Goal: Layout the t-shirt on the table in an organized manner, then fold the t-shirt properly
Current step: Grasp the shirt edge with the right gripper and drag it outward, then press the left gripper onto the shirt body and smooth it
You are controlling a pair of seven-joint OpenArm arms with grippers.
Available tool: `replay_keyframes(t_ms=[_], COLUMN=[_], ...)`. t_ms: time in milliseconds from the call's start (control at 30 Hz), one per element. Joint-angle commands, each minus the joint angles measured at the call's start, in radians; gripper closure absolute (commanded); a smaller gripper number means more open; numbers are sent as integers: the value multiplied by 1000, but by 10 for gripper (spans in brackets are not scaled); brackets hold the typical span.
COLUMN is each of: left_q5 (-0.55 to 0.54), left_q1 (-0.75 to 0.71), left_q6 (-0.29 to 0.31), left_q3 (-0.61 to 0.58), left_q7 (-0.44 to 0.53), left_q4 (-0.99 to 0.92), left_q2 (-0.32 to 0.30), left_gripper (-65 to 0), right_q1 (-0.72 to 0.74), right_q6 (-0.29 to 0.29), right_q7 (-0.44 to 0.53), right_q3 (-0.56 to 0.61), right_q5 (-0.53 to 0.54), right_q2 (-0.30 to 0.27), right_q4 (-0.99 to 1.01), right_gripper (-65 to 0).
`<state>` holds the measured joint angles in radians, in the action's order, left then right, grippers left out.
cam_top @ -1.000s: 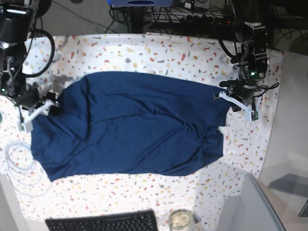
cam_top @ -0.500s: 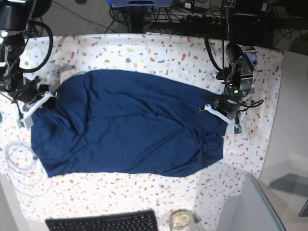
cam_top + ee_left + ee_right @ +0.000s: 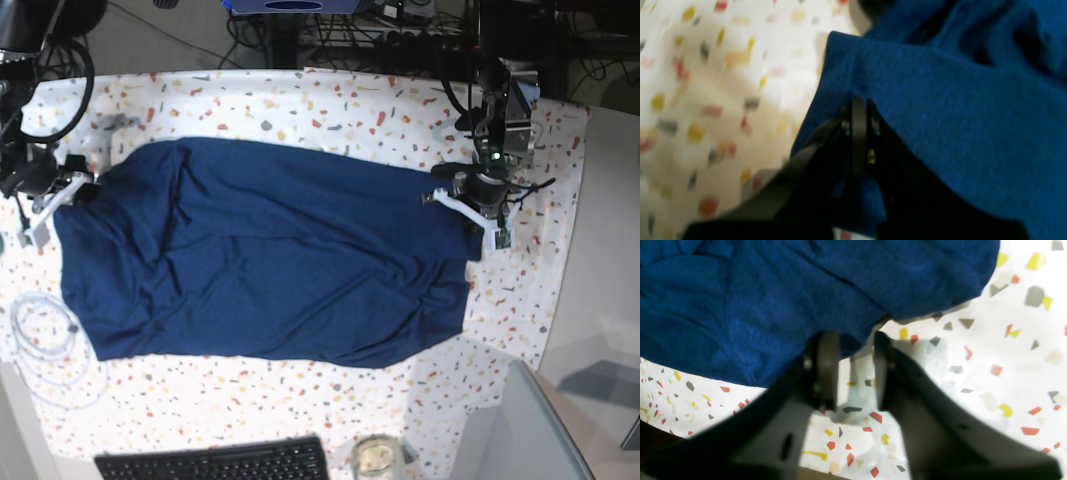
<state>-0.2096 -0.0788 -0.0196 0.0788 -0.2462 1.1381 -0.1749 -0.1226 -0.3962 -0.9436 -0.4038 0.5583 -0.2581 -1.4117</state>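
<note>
While the t-shirt [image 3: 265,255] lies spread across the speckled table [image 3: 300,100], the left tool [image 3: 858,110] is clamped on its edge. The right tool [image 3: 857,366] stands slightly parted beside the cloth's rim, gripping nothing.

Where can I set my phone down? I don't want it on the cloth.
Bare table runs along the far edge beyond the t-shirt, and nearside between shirt and keyboard. Crowded: cable corner, and both shirt ends with grippers.

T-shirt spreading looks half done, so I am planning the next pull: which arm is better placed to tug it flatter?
Probably the left gripper: it is shut on the t-shirt edge. The right gripper stands open, with cloth only at one finger.
</note>
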Motion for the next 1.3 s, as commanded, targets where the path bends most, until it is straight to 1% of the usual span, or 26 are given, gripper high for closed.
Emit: replay_keyframes(t_ms=[0,33,67,133,167,233,267,333,400,500,533,567,600,633,667,733,800,867,933,1067,1133,1167,1200,1233,1267], left_q5=[6,6,6,6,6,6,3,-1,6,8,8,8,8,8,8,8,6,5,5,5,5,5,5,5,5], left_q1=[-34,-45,-49,-45,-36,-13,9,57,126,241,281,317,354,386,419,495,558,604,623,615,594,589,587,577,563], left_q6=[-4,-4,-4,-4,-4,-4,-4,-4,-4,-4,-4,-4,-4,-4,-4,-4,-4,-4,-4,-4,-4,-4,-4,-4,-4], left_q3=[0,0,0,0,0,-9,-12,-15,-41,-101,-129,-164,-202,-244,-300,-429,-528,-586,-589,-589,-589,-589,-589,-589,-589], left_q7=[-83,-104,-141,-235,-281,-341,-358,-374,-373,-368,-361,-330,-269,-196,-109,31,106,156,186,198,195,196,196,195,196], left_q4=[38,87,135,227,273,340,360,363,319,178,119,55,-26,-106,-198,-382,-536,-665,-743,-760,-757,-757,-757,-757,-755], left_q2=[-4,-4,-4,-1,2,2,2,5,18,28,39,48,56,64,73,84,113,142,151,147,131,122,119,117,117], left_gripper=[0,0,0,0,0,0,0,0,0,0,0,0,0,0,0,0,0,0,0,0,0,0,0,0,0], right_q1=[11,11,11,10,10,8,2,-1,-1,-4,-4,-4,-4,-4,-4,-4,-5,-12,-32,-64,-75,-73,-73,-73,-70], right_q6=[-7,-7,-7,-8,-8,-8,-8,-8,-8,-8,-8,-8,-8,-8,-8,-8,-8,-8,-8,-7,-7,-8,-10,-23,-43], right_q7=[13,13,13,13,13,8,11,16,51,120,125,123,125,125,125,125,123,123,123,137,146,146,146,146,148], right_q3=[-4,-4,-4,-5,-8,-10,-10,-10,-10,-4,-2,-2,-2,-2,-2,-2,-2,-4,-8,-24,-83,-105,-117,-126,-128], right_q5=[13,13,13,13,15,18,19,19,16,13,13,12,12,12,12,12,12,12,12,15,18,18,18,18,18], right_q2=[-14,-14,-14,-14,-11,-7,-7,3,27,41,41,41,41,41,41,41,39,36,35,38,52,66,75,79,79], right_q4=[-10,-8,-8,-8,-10,-18,-18,-16,-10,-8,-8,-8,-8,-8,-8,-8,-8,-8,-16,-16,-13,-10,-8,-10,-8], right_gripper=[-54,-3,0,-18,-15,-20,-32,-78,-176,-279,-285,-278,-257,-225,-180,-71,0,-9,-8,-15,-18,-32,-60,-113,-180])
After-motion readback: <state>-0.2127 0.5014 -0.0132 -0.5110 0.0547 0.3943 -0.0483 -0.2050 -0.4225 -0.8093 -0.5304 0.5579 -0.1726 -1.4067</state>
